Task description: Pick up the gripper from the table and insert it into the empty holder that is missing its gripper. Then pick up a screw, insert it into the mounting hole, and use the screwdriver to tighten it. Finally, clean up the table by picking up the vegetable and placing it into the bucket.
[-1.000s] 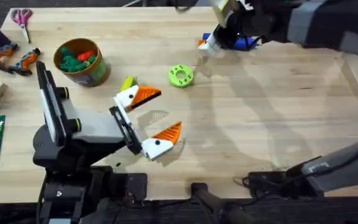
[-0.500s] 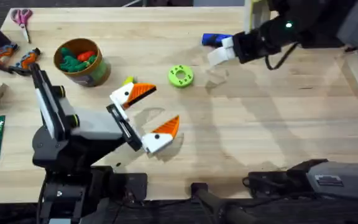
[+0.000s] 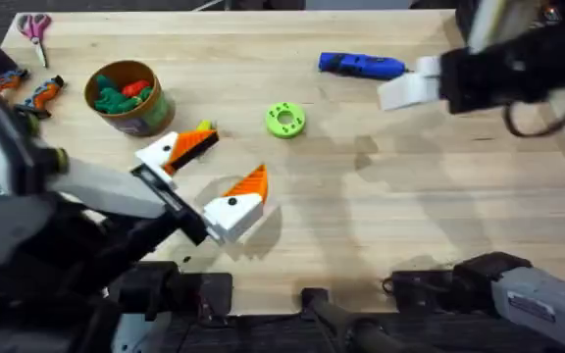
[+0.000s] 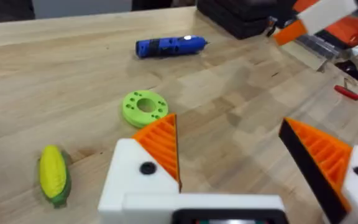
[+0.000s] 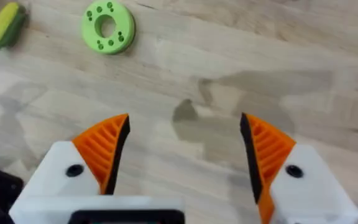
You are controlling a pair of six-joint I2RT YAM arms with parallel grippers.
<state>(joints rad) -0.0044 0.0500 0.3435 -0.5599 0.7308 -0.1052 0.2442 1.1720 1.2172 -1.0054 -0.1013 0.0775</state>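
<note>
Fingers apart on left gripper (image 3: 212, 176), empty, beside the vegetable (image 4: 53, 175). Right gripper (image 5: 185, 152) fingers apart, empty, near the screwdriver (image 3: 361, 65).

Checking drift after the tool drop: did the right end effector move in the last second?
Yes. The right end effector has moved rightward past the blue screwdriver, which now lies bare on the table; a second ago it hung over the screwdriver's left end.

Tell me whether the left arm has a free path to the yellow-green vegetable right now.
Probably yes. The left gripper is open, and the vegetable lies on bare wood just beside one of its fingers, with nothing between them. The green disc sits farther off.
</note>
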